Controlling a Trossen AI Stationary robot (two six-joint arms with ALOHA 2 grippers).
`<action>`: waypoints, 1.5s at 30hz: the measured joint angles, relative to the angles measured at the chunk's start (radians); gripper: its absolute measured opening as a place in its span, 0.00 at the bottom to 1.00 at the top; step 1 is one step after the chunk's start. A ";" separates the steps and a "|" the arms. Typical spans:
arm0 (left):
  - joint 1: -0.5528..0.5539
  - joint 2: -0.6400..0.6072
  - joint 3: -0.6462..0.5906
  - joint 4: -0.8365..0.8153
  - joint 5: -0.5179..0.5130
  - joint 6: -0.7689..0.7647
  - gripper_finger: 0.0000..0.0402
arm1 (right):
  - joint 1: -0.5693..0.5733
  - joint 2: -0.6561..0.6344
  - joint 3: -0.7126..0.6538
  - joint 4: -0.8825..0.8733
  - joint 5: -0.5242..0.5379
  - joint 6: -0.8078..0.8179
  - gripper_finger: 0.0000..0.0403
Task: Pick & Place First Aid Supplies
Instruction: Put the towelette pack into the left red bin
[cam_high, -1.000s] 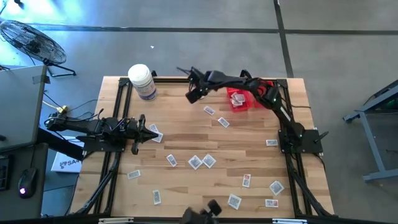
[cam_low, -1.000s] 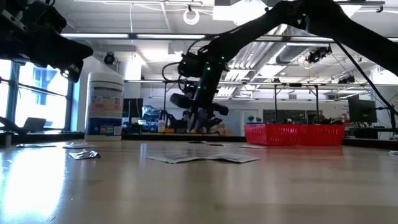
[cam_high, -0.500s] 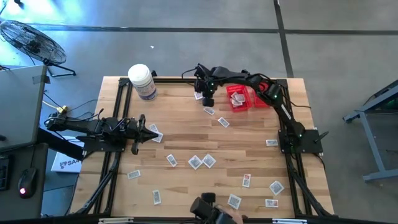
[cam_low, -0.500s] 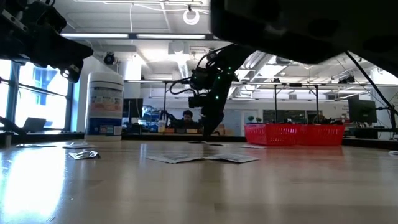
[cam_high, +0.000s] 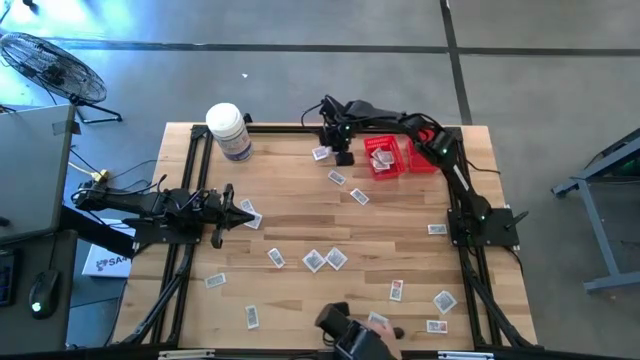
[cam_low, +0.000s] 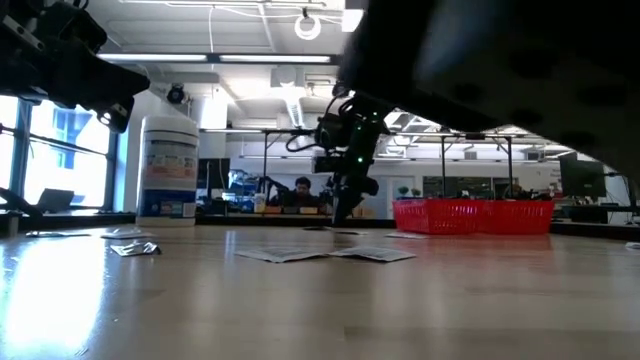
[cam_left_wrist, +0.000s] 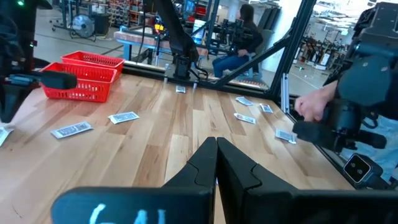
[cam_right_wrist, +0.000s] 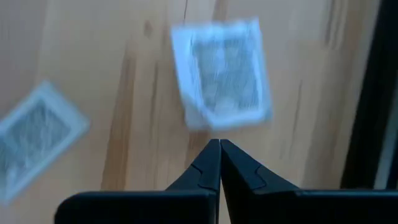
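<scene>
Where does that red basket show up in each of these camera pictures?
High view: the red basket sits at the table's far edge, right of centre, beside the right gripper.
Low view: the basket is right of centre, far across the table.
Left wrist view: it is at the upper left.
Right wrist view: not in it.
Shared landmark: the dark right arm stands next to the basket.

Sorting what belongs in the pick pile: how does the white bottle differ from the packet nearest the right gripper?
The white bottle stands upright and bulky at the table's far left corner; the packet lies flat beside the right gripper. The bottle carries a purple label; the packet shows faint grey print. Both are mostly white.
</scene>
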 joint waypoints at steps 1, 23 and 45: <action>0.000 0.000 0.000 0.000 0.000 0.000 0.00 | -0.004 0.000 0.000 -0.020 0.000 -0.007 0.00; 0.000 0.000 0.000 0.000 0.000 0.000 0.00 | -0.065 0.055 0.003 0.067 -0.245 -0.218 0.00; 0.000 0.000 0.000 0.000 0.000 0.000 0.00 | 0.107 -0.002 -0.001 -0.194 0.197 -0.017 0.00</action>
